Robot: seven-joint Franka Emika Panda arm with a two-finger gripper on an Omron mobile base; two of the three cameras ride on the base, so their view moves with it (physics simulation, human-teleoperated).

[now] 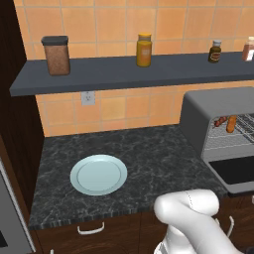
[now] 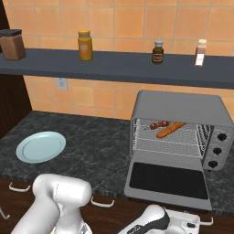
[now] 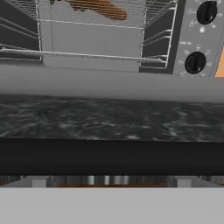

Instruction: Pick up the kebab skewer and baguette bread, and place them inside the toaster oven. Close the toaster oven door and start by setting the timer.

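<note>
Hand view: end effector, jaws wide, sits below the dropped toaster oven door (image 3: 109,118).

The toaster oven (image 1: 208,116) is cut off by the right edge of the left base view, its knobs out of frame. The door (image 1: 237,171), folded down, is cropped at the lower right there. In the hand view, the baguette (image 3: 103,8) is clipped by the top edge, and the skewer is too blurred to be made out. A bottle (image 1: 249,49) on the shelf (image 1: 124,74) is halved at the upper right of the left base view.
</note>
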